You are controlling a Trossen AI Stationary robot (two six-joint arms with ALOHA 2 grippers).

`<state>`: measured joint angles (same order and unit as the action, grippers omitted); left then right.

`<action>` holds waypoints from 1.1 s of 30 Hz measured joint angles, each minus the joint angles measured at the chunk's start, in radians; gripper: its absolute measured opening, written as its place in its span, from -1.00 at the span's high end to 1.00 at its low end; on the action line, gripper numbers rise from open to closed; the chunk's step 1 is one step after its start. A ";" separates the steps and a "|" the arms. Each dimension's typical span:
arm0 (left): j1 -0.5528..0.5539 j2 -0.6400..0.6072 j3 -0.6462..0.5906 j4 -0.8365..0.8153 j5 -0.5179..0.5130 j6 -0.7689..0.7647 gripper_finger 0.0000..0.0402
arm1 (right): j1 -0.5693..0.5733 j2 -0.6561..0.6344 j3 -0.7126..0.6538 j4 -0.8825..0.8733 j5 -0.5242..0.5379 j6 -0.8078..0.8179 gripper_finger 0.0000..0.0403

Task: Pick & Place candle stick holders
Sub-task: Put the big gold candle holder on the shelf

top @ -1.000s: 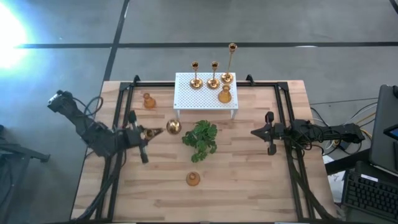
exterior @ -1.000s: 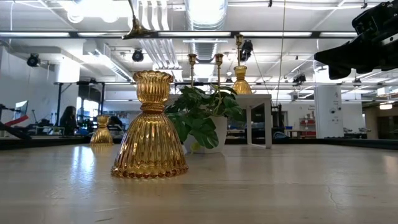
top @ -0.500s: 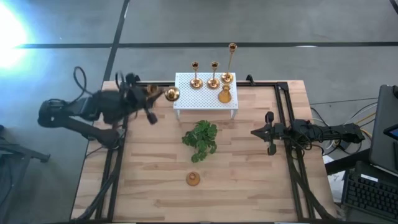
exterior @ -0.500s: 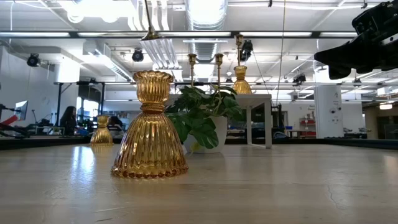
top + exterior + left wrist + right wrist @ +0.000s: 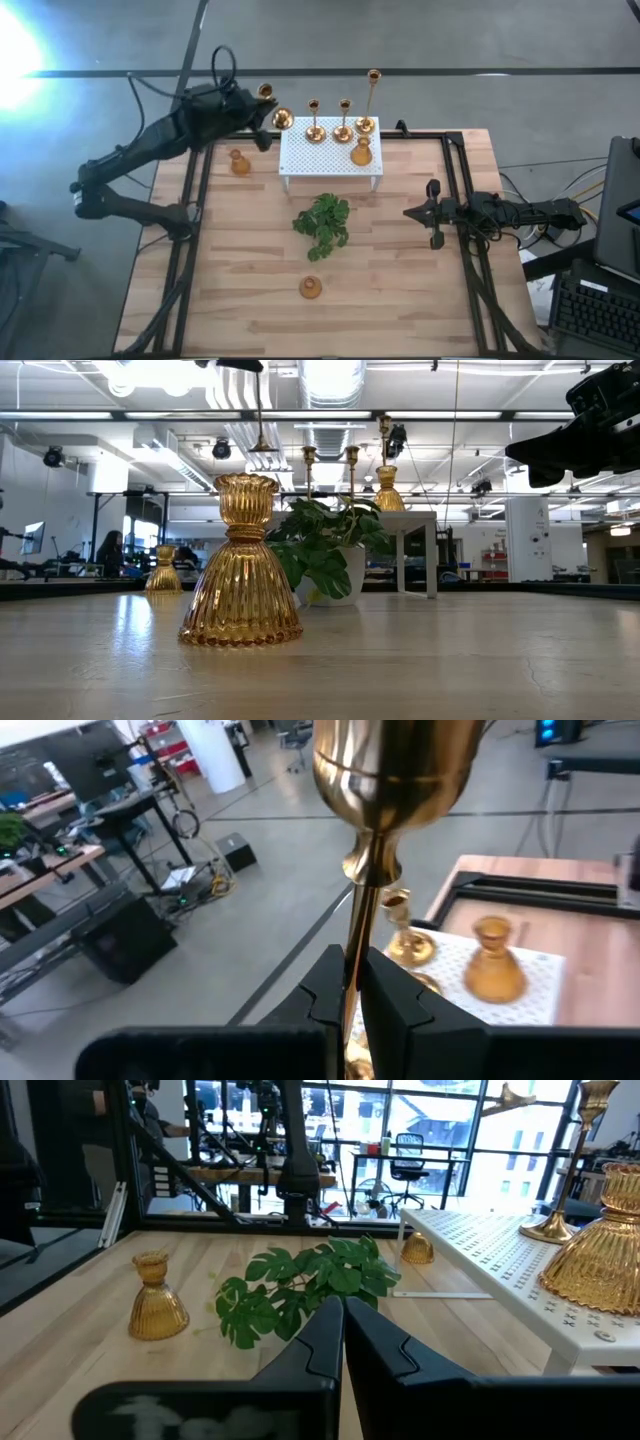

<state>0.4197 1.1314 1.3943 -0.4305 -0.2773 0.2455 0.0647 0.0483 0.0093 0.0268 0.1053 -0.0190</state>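
Between the closed fingers of the left gripper (image 5: 352, 982), a tall candle stick holder (image 5: 385, 810) was held by its thin stem, its round base ahead of the fingers. Seen from above, the left gripper (image 5: 262, 112) was raised just beside the near corner of the white perforated stand (image 5: 331, 148), with the held piece's round base (image 5: 282, 120) showing gold at the stand's edge. The piece appeared to be polished brass or gold-coloured metal, shiny and smooth; it was judged stiff, fairly light, and slippery, with weight gathered at the base, so a firm pinch on the stem seemed the soundest hold. Past the gripper, on the stand, two shorter stemmed holders (image 5: 328, 122), a tall one (image 5: 369, 101) and a squat ribbed one (image 5: 361, 152) were set. Another squat holder (image 5: 239, 161) was below the gripper on the table (image 5: 420, 290), and a third (image 5: 311, 288) lay well apart beyond the green plant (image 5: 322, 224). The right gripper (image 5: 431, 213) was kept shut and empty, waiting well apart at the table's other side.
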 joint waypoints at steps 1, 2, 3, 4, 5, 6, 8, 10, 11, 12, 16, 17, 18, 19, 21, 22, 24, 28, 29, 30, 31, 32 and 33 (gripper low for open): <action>0.018 0.017 0.014 0.001 0.008 0.006 0.90 | 0.000 0.000 0.000 0.000 0.000 0.000 0.96; 0.035 0.034 0.028 0.000 0.019 0.013 0.90 | 0.000 0.000 0.000 0.000 0.000 0.000 0.96; 0.052 0.050 0.042 0.000 0.042 0.016 0.90 | 0.000 0.000 0.000 0.000 0.000 0.000 0.96; 0.069 0.067 0.057 0.002 0.073 0.016 0.90 | 0.000 0.000 0.000 0.000 0.000 0.000 0.96; 0.087 0.083 0.072 0.003 0.104 0.015 0.90 | 0.000 0.000 0.000 0.000 0.000 0.000 0.96; 0.104 0.099 0.085 0.003 0.132 0.015 0.90 | 0.000 0.000 0.000 0.000 0.000 0.000 0.96; 0.136 0.132 0.110 0.002 0.173 0.015 0.90 | 0.000 0.000 0.000 0.000 0.000 0.000 0.96; 0.169 0.160 0.128 0.002 0.187 0.015 0.90 | 0.000 0.000 0.000 0.000 0.000 0.000 0.96; 0.185 0.172 0.134 0.001 0.189 0.014 0.90 | 0.000 0.000 0.000 0.000 0.000 0.000 0.96; 0.201 0.182 0.138 0.000 0.190 0.014 0.90 | 0.000 0.000 0.000 0.000 0.000 0.000 0.96; 0.274 0.208 0.145 0.002 0.220 0.006 0.90 | 0.000 0.000 0.000 0.000 0.000 0.000 0.96; 0.292 0.214 0.145 0.004 0.239 -0.001 0.90 | 0.000 0.000 0.000 0.000 0.000 0.000 0.96; 0.315 0.220 0.145 0.004 0.274 -0.013 0.90 | 0.000 0.000 0.000 0.000 0.000 0.000 0.96; 0.338 0.227 0.145 0.003 0.317 -0.028 0.90 | 0.000 0.000 0.000 0.000 0.000 0.000 0.96; 0.377 0.243 0.145 0.009 0.400 -0.061 0.90 | 0.000 0.000 0.000 0.000 0.000 0.000 0.96; 0.395 0.255 0.148 0.013 0.433 -0.075 0.90 | 0.000 0.000 0.000 0.000 0.000 0.000 0.96; 0.425 0.283 0.159 0.015 0.465 -0.098 0.90 | 0.000 0.000 0.000 0.000 0.000 0.000 0.96; 0.458 0.337 0.165 0.000 0.481 -0.119 0.90 | 0.000 0.000 0.000 0.000 0.000 0.000 0.96; 0.462 0.349 0.165 0.001 0.490 -0.126 0.90 | 0.000 0.000 0.000 0.000 0.000 0.000 0.96; 0.465 0.362 0.165 0.000 0.504 -0.134 0.90 | 0.000 0.000 0.000 0.000 0.000 0.000 0.96; 0.469 0.375 0.165 -0.007 0.516 -0.135 0.90 | 0.000 0.000 0.000 0.000 0.000 0.000 0.96; 0.471 0.387 0.165 -0.016 0.526 -0.136 0.90 | 0.000 0.000 0.000 0.000 0.000 0.000 0.96; 0.471 0.398 0.165 -0.024 0.533 -0.138 0.90 | 0.000 0.000 0.000 0.000 0.000 0.000 0.96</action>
<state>0.8906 1.5294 1.5590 -0.4545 0.2553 0.1078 0.0647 0.0486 0.0093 0.0268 0.1053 -0.0193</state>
